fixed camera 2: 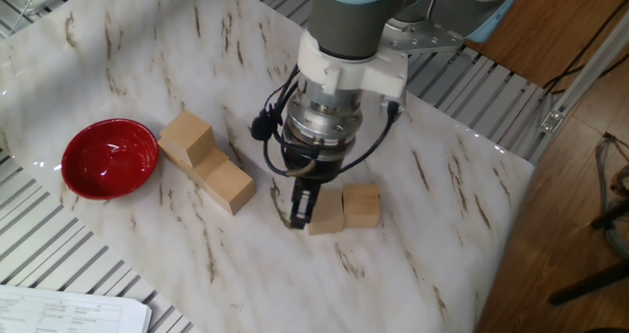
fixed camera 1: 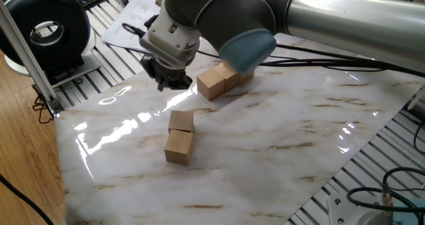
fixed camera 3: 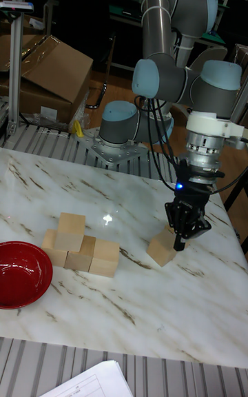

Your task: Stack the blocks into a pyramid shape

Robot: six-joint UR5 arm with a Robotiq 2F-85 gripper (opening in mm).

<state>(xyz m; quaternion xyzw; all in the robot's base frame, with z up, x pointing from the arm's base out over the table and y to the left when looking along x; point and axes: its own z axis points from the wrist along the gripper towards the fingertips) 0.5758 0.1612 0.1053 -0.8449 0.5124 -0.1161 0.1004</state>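
With the tool (fixed camera 2: 303, 207) hovering fingers shut beside the two loose blocks (fixed camera 2: 342, 208) near the surface (fixed camera 2: 442, 205) middle, centre squarely over one before closing, since the pair touch.

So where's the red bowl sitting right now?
In the other fixed view the red bowl sits at the left edge of the marble table, just left of the stacked group of blocks and apart from the gripper.

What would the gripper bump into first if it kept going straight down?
Probably the near block of the loose pair, or the table just beside it. The gripper hangs at that block's edge; depth is unclear.
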